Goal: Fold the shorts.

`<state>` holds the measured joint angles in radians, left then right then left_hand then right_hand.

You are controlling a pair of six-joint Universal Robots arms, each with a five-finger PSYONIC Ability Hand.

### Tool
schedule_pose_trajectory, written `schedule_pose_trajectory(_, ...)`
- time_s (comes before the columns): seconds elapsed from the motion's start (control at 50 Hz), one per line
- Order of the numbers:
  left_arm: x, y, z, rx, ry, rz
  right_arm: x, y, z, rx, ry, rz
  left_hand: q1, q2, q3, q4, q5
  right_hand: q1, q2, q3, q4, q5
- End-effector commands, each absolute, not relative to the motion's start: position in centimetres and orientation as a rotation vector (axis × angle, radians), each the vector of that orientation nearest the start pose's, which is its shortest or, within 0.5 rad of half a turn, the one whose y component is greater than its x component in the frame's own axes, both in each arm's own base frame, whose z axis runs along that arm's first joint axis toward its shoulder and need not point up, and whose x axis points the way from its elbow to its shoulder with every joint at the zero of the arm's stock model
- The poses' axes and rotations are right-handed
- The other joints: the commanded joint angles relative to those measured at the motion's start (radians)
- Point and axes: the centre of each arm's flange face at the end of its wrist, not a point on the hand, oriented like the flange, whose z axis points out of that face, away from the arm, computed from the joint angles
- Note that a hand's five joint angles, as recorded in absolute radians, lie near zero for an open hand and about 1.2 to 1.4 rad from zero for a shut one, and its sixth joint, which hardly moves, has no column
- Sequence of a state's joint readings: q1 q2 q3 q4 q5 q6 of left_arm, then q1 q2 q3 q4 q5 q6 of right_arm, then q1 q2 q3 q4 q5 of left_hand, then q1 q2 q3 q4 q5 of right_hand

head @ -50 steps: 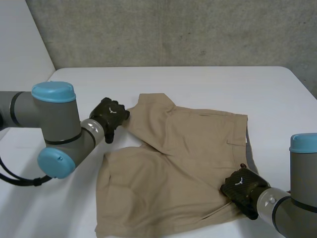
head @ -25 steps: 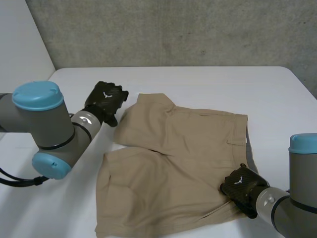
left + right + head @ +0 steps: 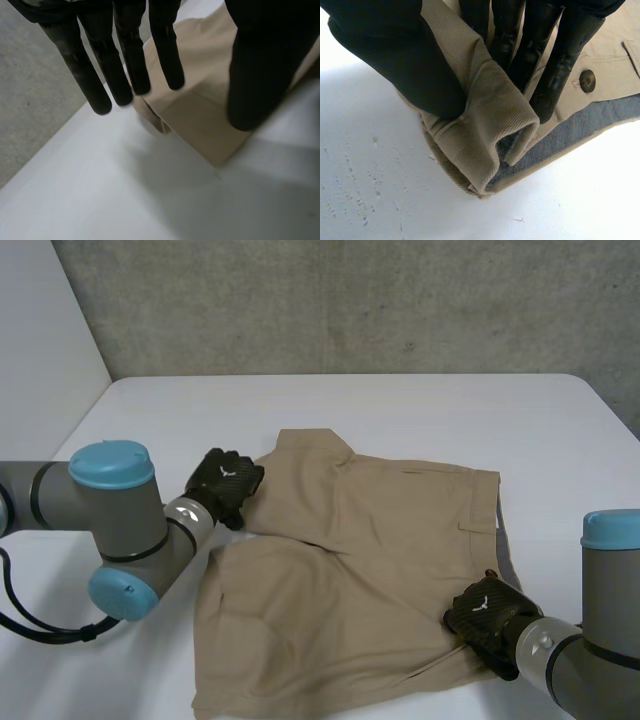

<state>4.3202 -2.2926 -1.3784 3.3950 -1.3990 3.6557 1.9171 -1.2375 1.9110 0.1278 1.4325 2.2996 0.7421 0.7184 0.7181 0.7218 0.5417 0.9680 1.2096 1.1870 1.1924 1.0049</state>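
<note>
My left hand [image 3: 226, 481], at nine o'clock, has fingers [image 3: 127, 50] straight; my right hand [image 3: 484, 617], at five o'clock, pinches the shorts [image 3: 380, 530].

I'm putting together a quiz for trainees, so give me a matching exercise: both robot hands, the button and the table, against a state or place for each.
Things:
1. left hand
2. right hand
3. button
4. table

States or places:
A. white, under the shorts
B. pinching the shorts' waistband
C. open, fingers straight over a leg corner
D. on the waistband, beside the right hand's fingertips

Pairs: 1-C, 2-B, 3-D, 4-A
</note>
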Motion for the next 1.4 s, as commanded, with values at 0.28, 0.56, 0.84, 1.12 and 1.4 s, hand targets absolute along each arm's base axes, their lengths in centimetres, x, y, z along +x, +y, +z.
schedule_pose_trajectory(0.28, -28.5, -32.6, 11.4, 1.282, 2.059, -1.769, 22.0, -18.7, 12.6, -1.715, 2.408, -1.234, 0.654, 0.678, 0.678, 0.674, 0.68, 0.428, 0.187, 0.209, 0.204, 0.217)
schedule_pose_trajectory(0.56, -28.4, -31.5, 11.5, 1.306, 1.993, -1.692, 22.1, -18.8, 12.8, -1.655, 2.423, -1.247, 0.16, 0.184, 0.184, 0.181, 0.186, 0.428, 0.187, 0.209, 0.204, 0.217)
schedule_pose_trajectory(0.84, -29.0, -31.5, 14.1, 1.17, 2.213, -1.931, 22.2, -18.8, 12.8, -1.655, 2.421, -1.247, -0.091, -0.068, -0.067, -0.071, -0.065, 0.428, 0.187, 0.209, 0.204, 0.217)
schedule_pose_trajectory(1.12, -29.8, -31.4, 12.0, 1.297, 2.288, -1.913, 22.1, -18.8, 12.8, -1.654, 2.423, -1.245, 0.038, 0.062, 0.062, 0.058, 0.064, 0.428, 0.187, 0.209, 0.204, 0.217)
schedule_pose_trajectory(1.4, -29.1, -32.9, 10.6, 1.262, 2.294, -1.875, 22.1, -18.8, 12.8, -1.652, 2.425, -1.248, 0.653, 0.676, 0.677, 0.673, 0.678, 0.428, 0.187, 0.209, 0.204, 0.217)
